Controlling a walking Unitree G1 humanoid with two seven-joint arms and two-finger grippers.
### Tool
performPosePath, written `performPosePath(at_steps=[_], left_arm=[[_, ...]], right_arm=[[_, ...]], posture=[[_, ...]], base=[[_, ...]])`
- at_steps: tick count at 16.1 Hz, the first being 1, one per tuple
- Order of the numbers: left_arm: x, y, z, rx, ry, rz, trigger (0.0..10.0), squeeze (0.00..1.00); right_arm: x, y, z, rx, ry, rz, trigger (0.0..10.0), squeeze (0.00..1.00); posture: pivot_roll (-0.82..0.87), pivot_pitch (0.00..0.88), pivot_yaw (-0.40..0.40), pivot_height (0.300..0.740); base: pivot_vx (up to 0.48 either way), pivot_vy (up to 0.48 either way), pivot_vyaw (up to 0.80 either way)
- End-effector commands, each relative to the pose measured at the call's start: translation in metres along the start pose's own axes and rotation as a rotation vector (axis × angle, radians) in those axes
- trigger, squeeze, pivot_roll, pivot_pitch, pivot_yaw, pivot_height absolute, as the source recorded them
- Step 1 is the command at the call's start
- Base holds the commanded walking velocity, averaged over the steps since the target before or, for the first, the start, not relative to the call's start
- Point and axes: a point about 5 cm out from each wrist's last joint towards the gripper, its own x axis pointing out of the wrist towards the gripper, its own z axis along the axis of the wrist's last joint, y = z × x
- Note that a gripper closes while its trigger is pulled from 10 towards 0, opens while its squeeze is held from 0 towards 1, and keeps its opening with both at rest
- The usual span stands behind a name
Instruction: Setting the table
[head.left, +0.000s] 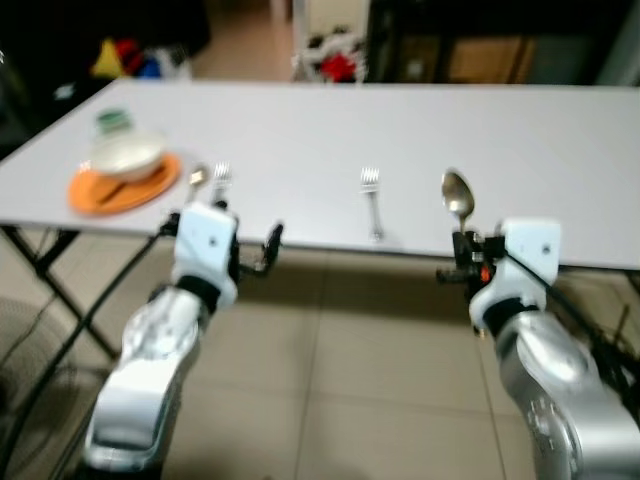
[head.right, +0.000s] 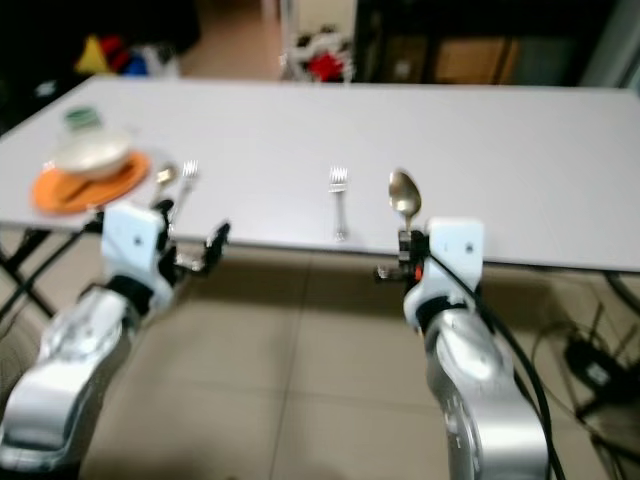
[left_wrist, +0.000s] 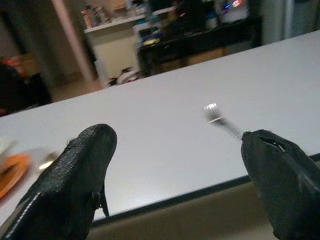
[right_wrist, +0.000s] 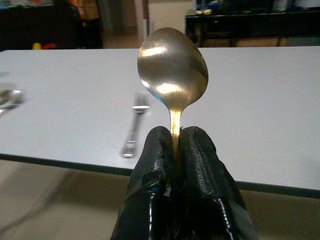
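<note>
Spoon (right_wrist: 172, 67) sat pinched upright in your right end effector (right_wrist: 172, 150), left end effector (left_wrist: 175, 165) wide open and empty; you needed to lay it beside the fork (head.left: 372, 200) on the worktop (head.left: 400, 130).

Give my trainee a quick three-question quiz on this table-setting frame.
1. True or false: the right end effector is shut on the gold spoon.
2. What lies on the table nearest the held spoon: A) fork, B) cup, C) knife?
3. What does the white bowl sit on?

Key: 1 true. 2 A. 3 The orange plate, with a spoon and fork beside it. The left end effector is open.
</note>
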Motion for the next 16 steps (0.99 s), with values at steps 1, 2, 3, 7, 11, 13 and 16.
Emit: performPosePath(at_steps=[1,2,3,7,11,13,16], left_arm=[[-0.0003,-0.0004,0.0024,0.013,-0.008,-0.006,10.0,0.0],[-0.0003,-0.0006,0.0025,0.013,-0.008,-0.008,10.0,0.0],[-0.0004,-0.0007,0.0025,0.013,-0.007,-0.008,10.0,0.0],[-0.0007,-0.0014,0.0025,0.013,-0.007,-0.011,10.0,0.0],[-0.0016,-0.0015,0.0025,0.012,-0.007,-0.016,10.0,0.0],[-0.0019,-0.0016,0.0024,0.013,-0.005,-0.018,10.0,0.0],[-0.0019,-0.0027,0.0024,0.015,-0.005,-0.021,10.0,0.0]], right_arm=[[0.0009,-0.0016,0.0013,0.009,0.006,-0.004,10.0,0.0],[0.0011,-0.0009,0.0006,0.011,0.013,0.005,10.0,0.0],[0.0012,-0.0007,0.0003,0.011,0.015,0.008,10.0,0.0],[0.0023,0.0008,-0.0004,0.011,0.024,0.022,10.0,0.0],[0.0048,0.0009,-0.0001,0.012,0.025,0.022,10.0,0.0],[0.0055,0.0005,-0.0005,0.01,0.026,0.021,10.0,0.0],[0.0057,0.0,-0.001,0.013,0.033,0.021,10.0,0.0]], posture=[[0.04,0.0,0.066,0.74],[0.04,0.0,0.065,0.74],[0.04,0.0,0.065,0.74],[0.04,0.0,0.064,0.74],[0.05,0.0,0.059,0.74],[0.05,0.0,0.057,0.74],[0.05,0.0,0.057,0.74]], base=[[0.307,0.0,0.0],[0.3,0.0,0.0],[0.304,0.0,0.0],[0.301,0.0,0.0],[0.297,0.0,0.0],[0.298,0.0,0.0],[0.299,0.0,0.0]])
